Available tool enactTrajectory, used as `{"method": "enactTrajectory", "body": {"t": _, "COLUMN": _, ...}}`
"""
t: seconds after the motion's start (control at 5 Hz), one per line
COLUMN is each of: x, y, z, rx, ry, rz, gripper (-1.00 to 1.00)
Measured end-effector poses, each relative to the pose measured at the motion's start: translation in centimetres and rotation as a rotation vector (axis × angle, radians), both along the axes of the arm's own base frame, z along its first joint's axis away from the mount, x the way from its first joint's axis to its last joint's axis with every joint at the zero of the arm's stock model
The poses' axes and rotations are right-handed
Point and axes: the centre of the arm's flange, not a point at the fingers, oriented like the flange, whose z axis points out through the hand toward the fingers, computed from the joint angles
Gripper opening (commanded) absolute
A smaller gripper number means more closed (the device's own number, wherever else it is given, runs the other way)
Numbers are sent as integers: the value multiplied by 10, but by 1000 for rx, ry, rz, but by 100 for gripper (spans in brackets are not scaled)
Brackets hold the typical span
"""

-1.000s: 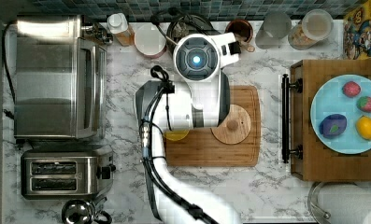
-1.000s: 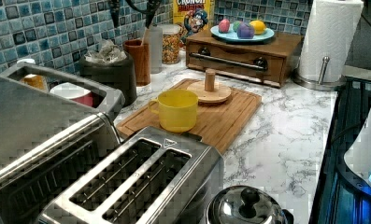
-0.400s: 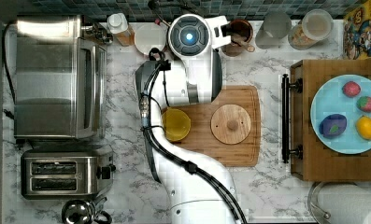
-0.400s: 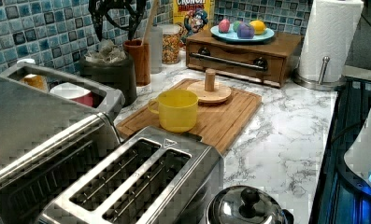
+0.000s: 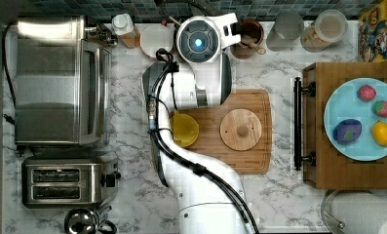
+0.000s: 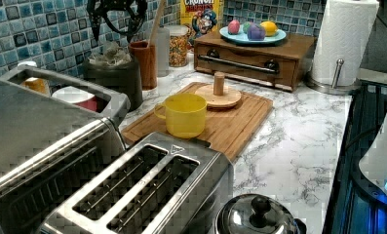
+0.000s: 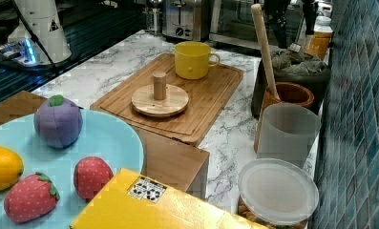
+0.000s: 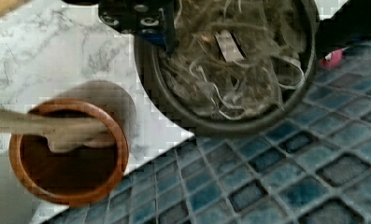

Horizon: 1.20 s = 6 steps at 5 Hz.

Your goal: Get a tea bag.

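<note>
Tea bags (image 8: pixel 230 70) heap in the dark bowl (image 8: pixel 211 123) (tiled wall beside); gripper (image 6: pixel 117 22) spread wide above.

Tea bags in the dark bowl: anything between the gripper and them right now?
Nothing visible. In the left view the gripper hangs directly above the dark bowl, with open air down to the heap of tea bags. The wooden utensil pot stands beside the bowl, off that path.

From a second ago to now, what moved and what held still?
The arm swung toward the tiled wall, uncovering the yellow cup, and the gripper came to hang above the dark bowl of tea bags. Nothing was grasped. Cup, wooden lid and bowl stayed put.
</note>
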Motion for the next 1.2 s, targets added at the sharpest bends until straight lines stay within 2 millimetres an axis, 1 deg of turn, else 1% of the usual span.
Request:
{"method": "enactTrajectory", "body": {"t": 0.2, "x": 0, "y": -2, "z": 2, "rx": -3, "ry": 23, "rz": -4, "gripper": -100}}
{"method": "enactTrajectory", "body": {"t": 0.4, "x": -4, "y": 0, "z": -2, "rx": -8, "ry": 97, "rz": -5, "gripper": -100}}
{"method": "enactTrajectory", "body": {"t": 0.8, "x": -3, "y": 15, "z": -2, "rx": 2, "ry": 92, "rz": 16, "gripper": -100}}
{"method": "enactTrajectory", "body": {"t": 1.0, "x": -1, "y": 18, "z": 1, "rx": 15, "ry": 67, "rz": 17, "gripper": -100}}
{"method": "enactTrajectory", "body": {"t": 1.2, "x": -4, "y": 14, "z": 6, "rx": 8, "ry": 82, "rz": 10, "gripper": -100}}
